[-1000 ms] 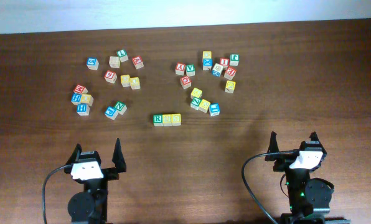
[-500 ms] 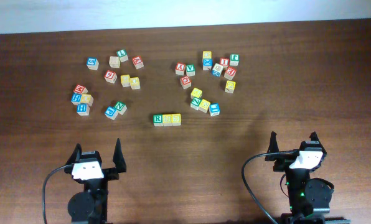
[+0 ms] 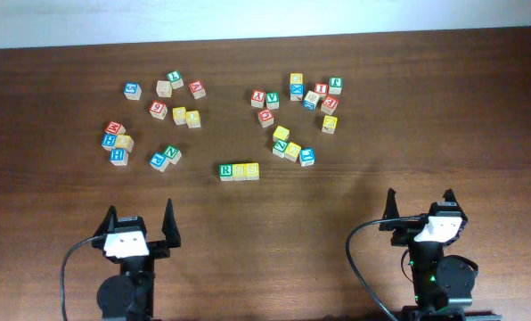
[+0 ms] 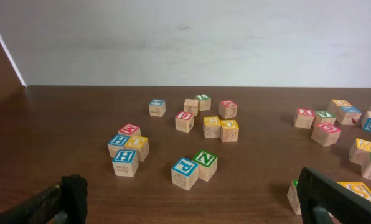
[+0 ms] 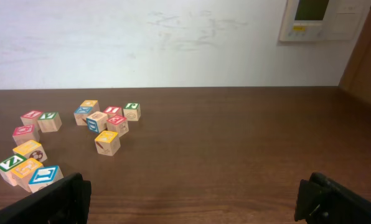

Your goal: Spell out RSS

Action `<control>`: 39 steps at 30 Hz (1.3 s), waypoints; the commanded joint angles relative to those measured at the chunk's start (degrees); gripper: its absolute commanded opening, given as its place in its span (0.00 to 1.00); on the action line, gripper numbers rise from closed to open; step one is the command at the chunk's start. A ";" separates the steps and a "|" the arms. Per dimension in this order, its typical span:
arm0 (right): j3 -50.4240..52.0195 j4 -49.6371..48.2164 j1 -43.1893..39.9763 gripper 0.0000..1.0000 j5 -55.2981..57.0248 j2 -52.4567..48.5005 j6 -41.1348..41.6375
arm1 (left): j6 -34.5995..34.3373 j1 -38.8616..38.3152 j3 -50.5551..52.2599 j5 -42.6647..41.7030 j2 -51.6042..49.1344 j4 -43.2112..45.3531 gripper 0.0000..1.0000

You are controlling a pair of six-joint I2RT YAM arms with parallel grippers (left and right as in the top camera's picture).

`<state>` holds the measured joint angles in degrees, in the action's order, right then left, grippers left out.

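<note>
Three cubes stand side by side in a row at the table's middle: a white one with a green R (image 3: 225,169), then two yellow S cubes (image 3: 239,169) (image 3: 252,169). My left gripper (image 3: 141,218) rests open near the front edge, below and left of the row, holding nothing. Just as wide open and empty, my right gripper (image 3: 420,201) sits at the front right. In the left wrist view the left gripper (image 4: 192,199) frames the blue P and green N cubes, and the R cube (image 4: 292,196) peeks out beside the right finger. The right gripper (image 5: 195,196) shows only table between its fingers.
Several loose letter cubes lie scattered at the back left, the nearest a blue P (image 3: 158,161) and green N (image 3: 171,153). Another scatter lies at the back right, its nearest a blue cube (image 3: 307,156). The white wall runs behind the table's far edge.
</note>
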<state>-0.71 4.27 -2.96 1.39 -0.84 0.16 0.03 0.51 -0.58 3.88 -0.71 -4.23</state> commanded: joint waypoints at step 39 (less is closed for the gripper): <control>0.39 0.42 -0.35 0.98 -0.35 0.59 0.09 | -0.44 0.04 0.07 -1.07 0.42 -0.50 0.99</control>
<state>-0.71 4.27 -2.96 1.39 -0.84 0.19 -1.10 0.51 -0.58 3.42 -0.71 -4.25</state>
